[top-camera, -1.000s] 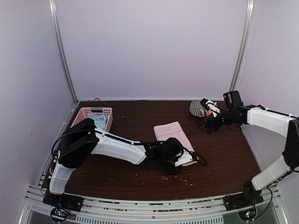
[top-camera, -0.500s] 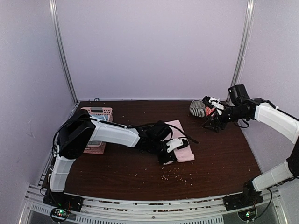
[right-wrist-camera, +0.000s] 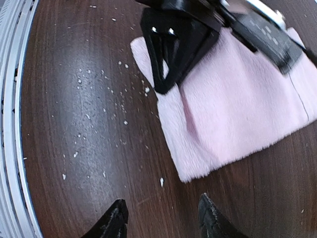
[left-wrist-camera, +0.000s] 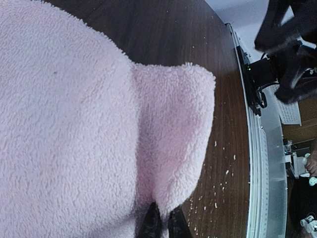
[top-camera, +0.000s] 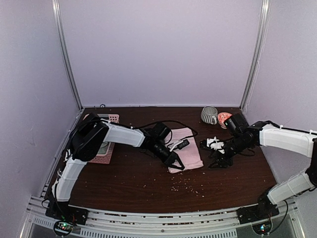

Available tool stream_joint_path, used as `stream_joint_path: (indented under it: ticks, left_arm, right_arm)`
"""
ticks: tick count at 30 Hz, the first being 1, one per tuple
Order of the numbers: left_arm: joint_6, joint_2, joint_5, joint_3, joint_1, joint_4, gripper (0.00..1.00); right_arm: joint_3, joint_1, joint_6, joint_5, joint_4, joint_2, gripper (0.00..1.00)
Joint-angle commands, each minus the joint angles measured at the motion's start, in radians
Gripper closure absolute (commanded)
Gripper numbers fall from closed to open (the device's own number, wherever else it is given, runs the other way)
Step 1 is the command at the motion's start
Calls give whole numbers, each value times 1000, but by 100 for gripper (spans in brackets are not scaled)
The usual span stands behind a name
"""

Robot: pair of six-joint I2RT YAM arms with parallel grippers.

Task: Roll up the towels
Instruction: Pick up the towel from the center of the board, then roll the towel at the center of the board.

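Note:
The light pink towel (top-camera: 189, 151) lies flat in the middle of the table; it also shows in the left wrist view (left-wrist-camera: 84, 119) and the right wrist view (right-wrist-camera: 242, 109). My left gripper (top-camera: 174, 162) is at the towel's near left edge, shut on a raised fold of it (left-wrist-camera: 161, 225). My right gripper (top-camera: 216, 161) hovers low just right of the towel's near corner, open and empty (right-wrist-camera: 163, 220), with that corner just ahead of its fingertips (right-wrist-camera: 210, 218). The mint green towel is out of view.
A striped mug (top-camera: 209, 115) and a small red-pink object (top-camera: 224, 118) stand at the back right. A pink basket (top-camera: 106, 148) sits at the left, mostly behind my left arm. White crumbs (top-camera: 185, 186) are scattered near the front edge.
My left gripper stayed at the pink towel's near edge and pinched it. My right gripper came away from the mug, forward and left, down beside the towel.

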Motion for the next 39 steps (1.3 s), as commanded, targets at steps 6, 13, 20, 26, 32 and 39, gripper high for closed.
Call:
stream_joint_path:
  ticks: [6,13,20,26,32,39]
  left_arm:
    - [-100,72,134,85,21,-63,100]
    - [-89,86,147,130,23,-114,100]
    - [-65,86,142,130,26,-138,100]
    - [-63,87,141,138,25,-140,100]
    - [-45,83,117,145,33,-157,100]
    - [1,-126,-67,-74,34,77,65]
  right_arm:
    - [75,218,-32,182,147,137,51]
    - [89,275,-10,264,240,226,47]
    - [93,298,1,318,296,277,50]
    - [96,299,-10,318,300,313,60]
    - [100,298,-10,318,284,344,77]
    - [165,279,14,240,189,375,89]
